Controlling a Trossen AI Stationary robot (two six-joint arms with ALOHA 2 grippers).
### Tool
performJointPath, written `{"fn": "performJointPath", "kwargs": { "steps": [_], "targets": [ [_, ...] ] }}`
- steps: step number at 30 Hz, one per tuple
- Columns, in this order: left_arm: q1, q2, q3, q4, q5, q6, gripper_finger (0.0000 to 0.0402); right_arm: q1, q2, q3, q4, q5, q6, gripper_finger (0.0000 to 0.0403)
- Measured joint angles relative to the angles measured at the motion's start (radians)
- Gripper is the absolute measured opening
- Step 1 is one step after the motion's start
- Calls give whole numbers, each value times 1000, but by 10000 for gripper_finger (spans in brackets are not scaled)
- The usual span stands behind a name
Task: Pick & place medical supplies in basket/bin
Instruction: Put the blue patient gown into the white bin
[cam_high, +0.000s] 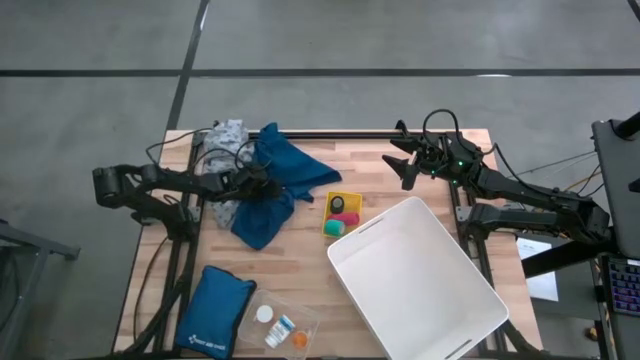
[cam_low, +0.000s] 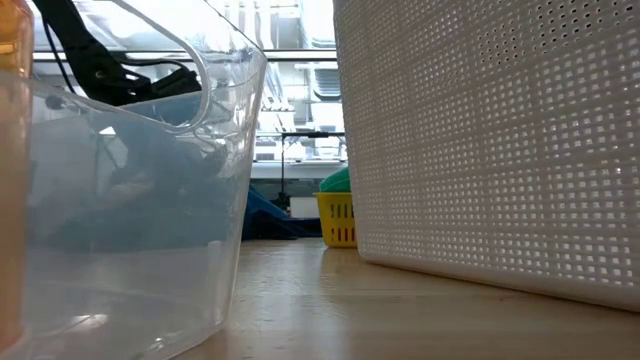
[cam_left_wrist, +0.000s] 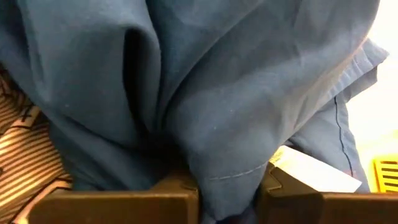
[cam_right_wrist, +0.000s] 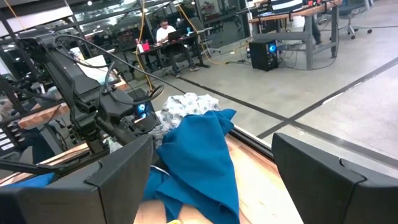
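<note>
The blue cloth garment (cam_high: 275, 192) lies crumpled on the wooden table's far left part, with the grey dotted cloth (cam_high: 226, 140) beside it toward the far edge. My left gripper (cam_high: 258, 183) reaches in from the table's left and is shut on the garment (cam_left_wrist: 205, 93). My right gripper (cam_high: 405, 160) hovers open at the far right, clear of everything, its fingers (cam_right_wrist: 118, 180) wide apart. A small yellow basket (cam_high: 343, 212) near the middle holds pink, teal and dark bandage rolls. My left gripper pinches a bunched fold of the blue garment (cam_left_wrist: 227, 183) between its two fingers (cam_left_wrist: 168, 199); several layers seem gathered there. The fingers come slanting down from the table's left. The rest of the garment lies slack on the table.
A large white perforated basket (cam_high: 415, 285) fills the near right. A clear plastic bin (cam_high: 285, 322) with small bottles and a blue padded pouch (cam_high: 215, 310) sit at the near left. Bare wood (cam_high: 300, 255) shows between the garment and the white basket.
</note>
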Motion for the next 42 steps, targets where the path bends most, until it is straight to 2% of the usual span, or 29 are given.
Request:
{"fn": "performJointPath", "kwargs": {
  "steps": [3, 7, 12, 20, 30, 38, 42],
  "targets": [
    [0, 0, 0, 3, 3, -5, 55, 0, 0, 0, 0, 0, 0, 325],
    [0, -5, 0, 5, 13, -52, 78, 0, 0, 0, 0, 0, 0, 325],
    [-1, -61, -1, 4, 39, -18, 87, 0, 1, 0, 0, 0, 0, 325],
    [-2, -254, 0, 9, 70, 81, 86, 0, 1, 0, 0, 0, 0, 325],
    [-2, -489, -1, -12, 67, 83, 87, 0, 1, 0, 0, 0, 0, 325],
    [-2, -583, -1, -38, 92, -70, 87, 0, 1, 0, 0, 0, 0, 325],
    [-2, -610, -1, -34, 129, -236, 87, 0, 1, 0, 0, 0, 0, 325]
  ]
}}
